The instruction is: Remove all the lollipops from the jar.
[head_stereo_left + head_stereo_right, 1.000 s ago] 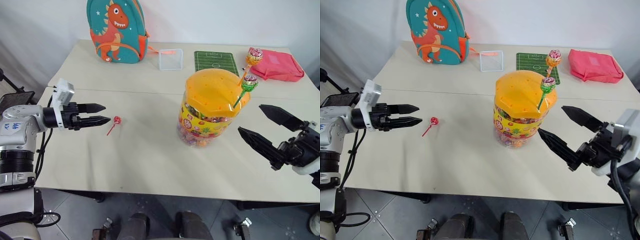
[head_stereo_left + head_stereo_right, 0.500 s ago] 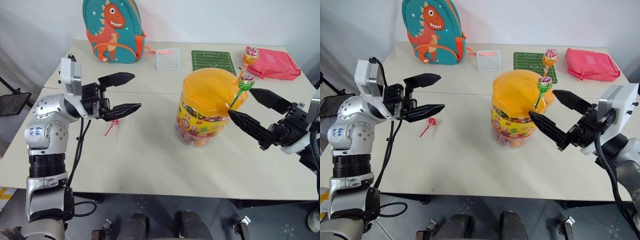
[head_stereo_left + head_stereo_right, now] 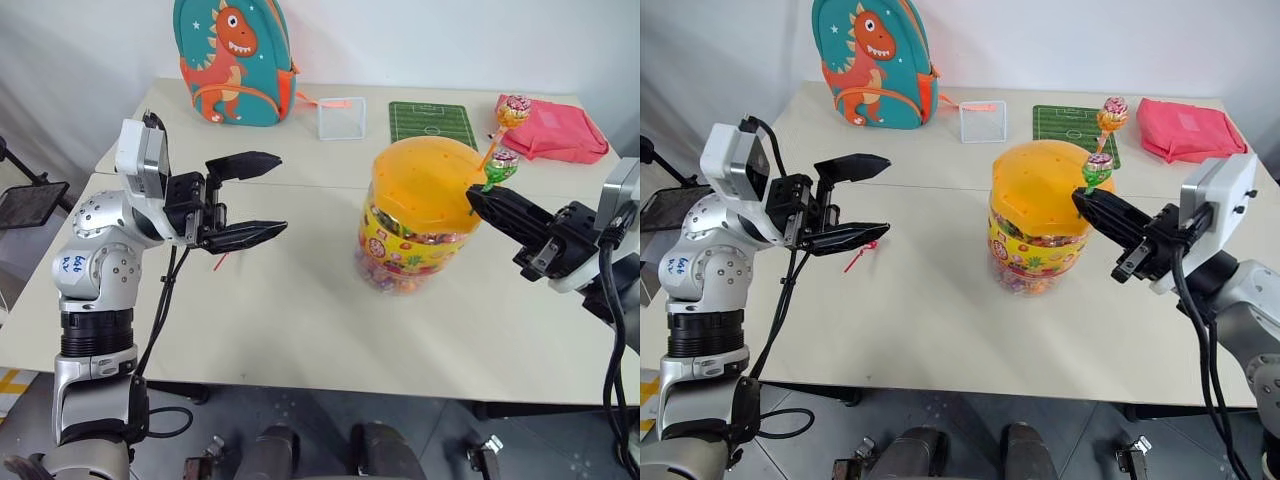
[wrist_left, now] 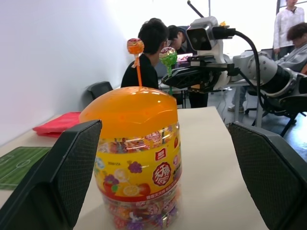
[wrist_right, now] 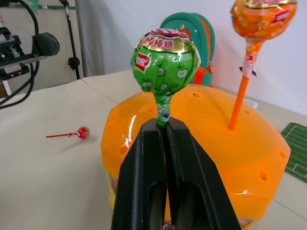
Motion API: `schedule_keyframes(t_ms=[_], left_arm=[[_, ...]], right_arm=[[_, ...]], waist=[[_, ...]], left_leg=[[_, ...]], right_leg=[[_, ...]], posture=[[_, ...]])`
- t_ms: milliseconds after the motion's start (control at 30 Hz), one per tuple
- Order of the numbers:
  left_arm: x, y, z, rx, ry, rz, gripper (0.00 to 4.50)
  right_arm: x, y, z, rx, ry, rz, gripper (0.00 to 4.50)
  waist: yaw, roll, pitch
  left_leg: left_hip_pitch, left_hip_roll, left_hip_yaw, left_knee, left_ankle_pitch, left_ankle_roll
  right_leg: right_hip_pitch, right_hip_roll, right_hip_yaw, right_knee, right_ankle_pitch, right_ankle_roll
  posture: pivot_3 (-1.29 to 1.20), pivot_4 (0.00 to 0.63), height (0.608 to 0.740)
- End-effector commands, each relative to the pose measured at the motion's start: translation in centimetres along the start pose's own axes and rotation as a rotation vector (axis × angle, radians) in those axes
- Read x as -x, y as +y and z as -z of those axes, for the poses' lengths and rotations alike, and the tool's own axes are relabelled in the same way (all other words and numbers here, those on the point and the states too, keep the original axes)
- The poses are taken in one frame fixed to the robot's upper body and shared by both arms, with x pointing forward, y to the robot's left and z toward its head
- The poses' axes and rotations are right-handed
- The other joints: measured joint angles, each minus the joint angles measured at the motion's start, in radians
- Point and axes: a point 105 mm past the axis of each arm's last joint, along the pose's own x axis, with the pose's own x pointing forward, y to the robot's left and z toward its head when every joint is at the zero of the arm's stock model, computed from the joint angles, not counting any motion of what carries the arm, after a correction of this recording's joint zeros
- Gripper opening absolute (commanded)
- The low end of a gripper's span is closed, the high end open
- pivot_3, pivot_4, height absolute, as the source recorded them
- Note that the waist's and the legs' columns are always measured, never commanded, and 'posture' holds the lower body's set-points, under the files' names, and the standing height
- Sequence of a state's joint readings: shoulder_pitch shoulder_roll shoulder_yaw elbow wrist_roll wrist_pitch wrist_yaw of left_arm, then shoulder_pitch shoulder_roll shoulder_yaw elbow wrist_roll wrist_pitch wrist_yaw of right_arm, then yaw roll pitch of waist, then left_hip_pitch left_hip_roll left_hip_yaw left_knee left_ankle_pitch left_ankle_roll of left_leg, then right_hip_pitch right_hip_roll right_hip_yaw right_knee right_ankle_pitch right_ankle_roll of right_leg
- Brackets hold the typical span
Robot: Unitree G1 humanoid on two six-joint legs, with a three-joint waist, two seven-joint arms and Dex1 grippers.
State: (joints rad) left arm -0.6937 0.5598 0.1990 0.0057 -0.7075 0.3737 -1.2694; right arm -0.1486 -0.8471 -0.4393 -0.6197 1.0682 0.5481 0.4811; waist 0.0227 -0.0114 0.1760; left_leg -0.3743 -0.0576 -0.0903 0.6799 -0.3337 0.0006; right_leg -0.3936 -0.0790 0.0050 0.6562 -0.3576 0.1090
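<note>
Pale and wide, the desk (image 3: 300,330) carries the jar (image 3: 420,215) a little right of centre, its domed orange lid (image 3: 425,180) pierced with small holes. Two lollipops stand in the lid at its 2 o'clock edge: the orange lollipop (image 3: 512,110) on an orange stick, and the green lollipop (image 3: 501,166) lower down. The right tool (image 5: 163,132) is pressed together on the green lollipop's stick, just under the wrapped head (the stick's foot is hidden behind the black fingers). The red lollipop (image 5: 82,132) lies flat on the desk at 9 o'clock of the jar, well apart from it. The left tool (image 3: 262,196) hangs above that spot with its fingers spread wide, holding nothing. At 11 o'clock stands a dinosaur backpack (image 3: 233,60); a pink pouch (image 3: 555,128) lies at 1 o'clock.
</note>
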Motion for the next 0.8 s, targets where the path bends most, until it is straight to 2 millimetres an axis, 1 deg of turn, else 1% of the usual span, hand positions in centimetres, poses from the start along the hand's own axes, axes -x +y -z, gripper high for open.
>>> schedule_keyframes(t_ms=[33, 133, 167, 200, 233, 267, 300, 333, 400, 500, 533, 567, 633, 667, 700, 733, 800], left_arm=[[-0.7, -0.3, -0.9, -0.022, -0.045, 0.046, 4.5], [-0.9, -0.3, -0.9, -0.016, -0.05, 0.057, 4.5], [-1.1, -0.3, -0.6, -0.013, -0.043, 0.068, 4.5], [-1.3, -0.2, -0.5, -0.028, -0.035, 0.071, 4.5], [-1.4, -0.1, -0.4, -0.04, -0.03, 0.073, 4.5], [-1.4, -0.1, -0.2, -0.04, -0.011, 0.084, 4.5], [-1.4, -0.2, -0.1, -0.041, 0.006, 0.096, 4.5], [-1.2, -0.9, 0.6, -0.024, 0.061, 0.14, 4.5], [-0.9, -1.8, 1.7, -0.009, 0.136, 0.198, 4.5], [-0.8, -2.2, 2.5, 0.028, 0.174, 0.219, 4.5], [-0.8, -2.1, 2.7, 0.023, 0.181, 0.217, 4.5], [-0.8, -2.1, 3.0, 0.023, 0.191, 0.217, 4.5], [-0.8, -2.1, 3.4, 0.019, 0.203, 0.221, 4.5], [-0.9, -2.1, 3.5, 0.024, 0.2, 0.221, 4.5], [-0.9, -2.1, 3.4, 0.027, 0.196, 0.223, 4.5], [-1.0, -2.2, 3.4, 0.029, 0.194, 0.225, 4.5], [-1.0, -2.2, 3.4, 0.03, 0.193, 0.228, 4.5]], right_arm=[[0.3, 0.5, -2.0, 0.025, -0.092, -0.048, 0.01], [0.3, 0.5, -2.8, 0.014, -0.141, -0.059, 0.01], [0.6, -0.2, -4.1, 0.006, -0.172, -0.043, 0.01], [1.2, -1.3, -5.5, -0.011, -0.208, 0.004, 0.01], [1.7, -2.1, -6.5, -0.023, -0.234, 0.036, 0.01], [2.6, -3.4, -7.3, -0.041, -0.257, 0.104, 0.01], [3.5, -4.5, -7.5, -0.058, -0.246, 0.165, 0.01], [4.9, -6.6, -6.3, -0.07, -0.124, 0.288, 0.01], [7.4, -9.3, -4.3, -0.061, 0.082, 0.467, 0.01], [12.4, -12.2, -0.2, -0.05, 0.498, 0.727, 0.01], [13.6, -12.8, 0.7, -0.038, 0.584, 0.78, 0.01], [14.2, -12.8, 1.8, -0.069, 0.626, 0.789, 0.01], [14.8, -12.3, 4.4, -0.116, 0.723, 0.743, 0.01], [15.2, -11.9, 5.8, -0.137, 0.799, 0.717, 0.01], [15.8, -11.7, 6.9, -0.134, 0.874, 0.711, 0.01], [16.9, -11.8, 8.2, -0.137, 0.973, 0.73, 0.01], [18.2, -12.0, 9.3, -0.134, 1.072, 0.756, 0.01]], waist=[[0.0, 0.0, 0.0], [0.0, 0.0, 0.0], [0.0, 0.0, 0.0], [0.0, 0.0, 0.0], [0.0, 0.001, 0.001], [0.001, 0.001, 0.001], [0.003, 0.001, 0.001], [0.005, 0.001, 0.001], [0.005, 0.001, 0.001], [0.004, 0.001, 0.0], [0.003, 0.001, 0.0], [0.002, 0.001, 0.0], [-0.001, 0.002, 0.0], [-0.004, 0.002, 0.0], [-0.008, 0.001, 0.0], [-0.01, 0.002, 0.0], [-0.011, 0.002, 0.001]], left_leg=[[0.0, 0.0, 0.0, 0.0, 0.0, 0.0], [0.0, 0.0, 0.0, 0.0, 0.0, 0.0], [0.0, 0.0, 0.0, 0.0, 0.0, 0.0], [0.0, 0.0, 0.0, 0.0, 0.0, 0.0], [0.0, 0.0, 0.0, 0.0, 0.0, 0.0], [0.0, 0.0, 0.0, 0.0, 0.0, 0.0], [0.0, 0.0, 0.0, 0.0, 0.0, 0.0], [0.0, 0.0, -0.001, 0.0, 0.0, 0.0], [0.0, 0.0, -0.002, -0.003, 0.0, 0.0], [0.0, 0.0, 0.0, -0.004, -0.001, 0.001], [-0.001, 0.0, 0.0, -0.004, -0.001, 0.001], [-0.002, 0.0, 0.001, -0.004, 0.0, 0.002], [-0.001, 0.0, 0.002, -0.004, 0.0, 0.002], [0.0, 0.0, 0.003, -0.004, 0.0, 0.002], [0.0, 0.001, 0.004, -0.004, 0.0, 0.002], [0.001, 0.001, 0.005, -0.004, 0.0, 0.002], [0.001, 0.001, 0.006, -0.004, 0.0, 0.002]], right_leg=[[0.0, 0.0, 0.0, 0.0, 0.0, 0.0], [0.0, 0.0, 0.0, 0.0, 0.0, 0.0], [0.0, 0.0, 0.0, 0.0, 0.0, 0.0], [0.0, 0.0, 0.0, 0.0, 0.0, 0.0], [0.0, 0.0, 0.0, 0.0, 0.0, 0.0], [0.0, 0.0, 0.0, 0.0, 0.0, 0.0], [0.0, 0.0, 0.0, -0.002, 0.0, 0.0], [0.001, 0.0, -0.001, -0.002, 0.0, 0.0], [0.002, 0.0, -0.002, -0.003, 0.0, 0.0], [0.002, -0.001, -0.001, -0.003, 0.0, 0.0], [0.002, 0.0, 0.0, -0.003, 0.0, 0.0], [0.001, 0.0, 0.0, -0.004, 0.0, 0.0], [0.001, 0.0, 0.001, -0.003, 0.0, 0.0], [0.001, 0.0, 0.001, -0.003, 0.0, 0.0], [0.001, 0.001, 0.002, -0.003, 0.0, 0.0], [0.001, 0.001, 0.002, -0.003, 0.0, 0.0], [0.0, 0.001, 0.003, -0.003, 0.0, 0.0]], posture=[[0.0, 0.15, 0.74], [0.0, 0.15, 0.74], [0.0, 0.15, 0.74], [0.0, 0.15, 0.74], [0.0, 0.15, 0.74], [0.0, 0.15, 0.74], [0.0, 0.15, 0.74], [0.0, 0.15, 0.74], [0.0, 0.15, 0.74], [0.0, 0.15, 0.74], [0.0, 0.15, 0.74], [0.0, 0.15, 0.74], [0.0, 0.15, 0.74], [0.0, 0.15, 0.74], [0.0, 0.15, 0.74], [0.0, 0.15, 0.74], [0.0, 0.15, 0.74]])
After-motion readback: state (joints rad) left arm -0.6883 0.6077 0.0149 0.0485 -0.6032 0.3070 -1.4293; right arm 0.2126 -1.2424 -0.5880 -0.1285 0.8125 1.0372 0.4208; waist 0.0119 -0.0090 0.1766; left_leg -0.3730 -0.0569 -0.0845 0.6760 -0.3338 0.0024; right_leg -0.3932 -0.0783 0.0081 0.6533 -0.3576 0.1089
